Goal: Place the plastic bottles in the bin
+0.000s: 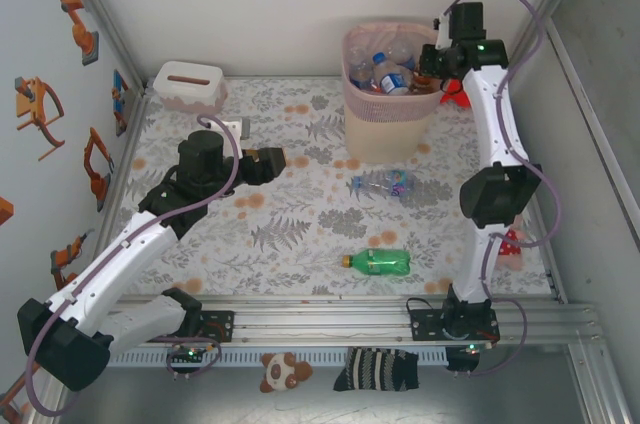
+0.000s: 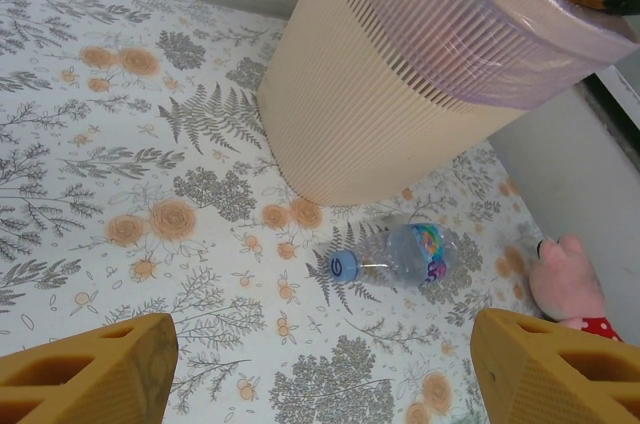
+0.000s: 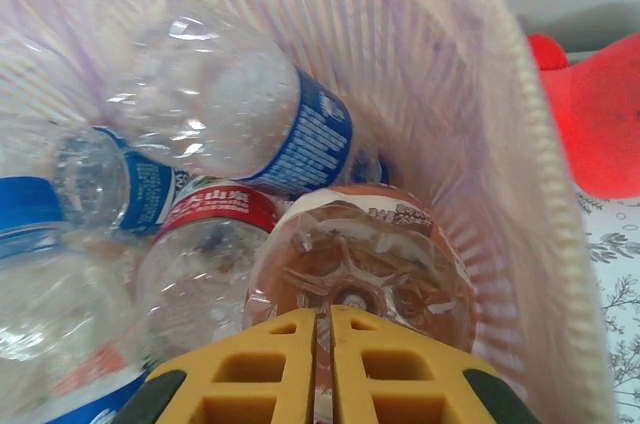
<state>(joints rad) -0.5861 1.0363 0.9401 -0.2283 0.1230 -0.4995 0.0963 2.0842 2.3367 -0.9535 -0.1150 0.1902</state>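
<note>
Bin (image 1: 385, 109): pale lattice-rimmed basket, upper centre-right of the overhead frame, standing on the floral counter (image 1: 290, 234). Labelled bottles (image 3: 240, 114): clear plastic with blue and red bands, piled inside it. Blue-capped bottle (image 1: 384, 184): clear, lying just below the bin. Green bottle (image 1: 378, 261): lying lower centre, well apart from the bin. Left end effector (image 1: 272, 162): centre-left, fingers apart, empty. Right end effector (image 3: 322, 324): above the bin's mouth, fingers pressed together, nothing between them.

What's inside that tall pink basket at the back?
Inside the bin: a pile of clear plastic bottles, several with blue labels, one with a red label, against a clear bag liner. They cover whatever lies deeper; the bottom can't be seen.
</note>
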